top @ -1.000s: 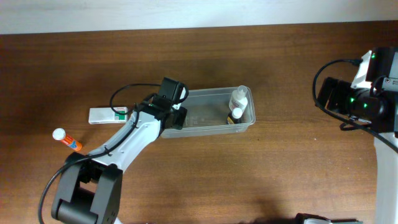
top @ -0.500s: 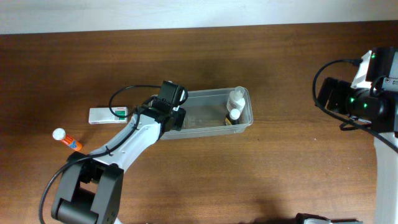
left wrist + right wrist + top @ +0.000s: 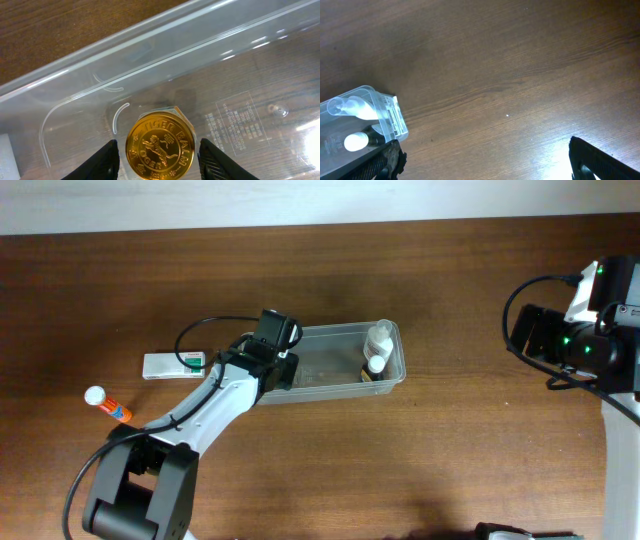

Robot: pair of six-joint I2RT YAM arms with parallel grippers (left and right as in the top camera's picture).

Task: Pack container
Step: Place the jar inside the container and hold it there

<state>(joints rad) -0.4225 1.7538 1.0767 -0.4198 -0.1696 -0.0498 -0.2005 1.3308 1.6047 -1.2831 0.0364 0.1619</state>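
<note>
Jaws of the left gripper (image 3: 159,160) stood part-open, just clear of a Tiger Balm jar (image 3: 160,145) at the left end of the clear container (image 3: 335,330) on the table (image 3: 450,460). A straight lift looked safest, to avoid nudging the jar.

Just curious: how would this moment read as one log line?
left gripper: open astride gold-lidded jar in container | right gripper: open, aside | two bottles: inside

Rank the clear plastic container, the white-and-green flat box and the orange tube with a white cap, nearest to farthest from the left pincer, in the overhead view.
1. Clear rectangular plastic container: the left pincer reaches into its end.
2. White-and-green flat box: just outside that end.
3. Orange white-capped tube: farthest, toward the arm's base.
</note>
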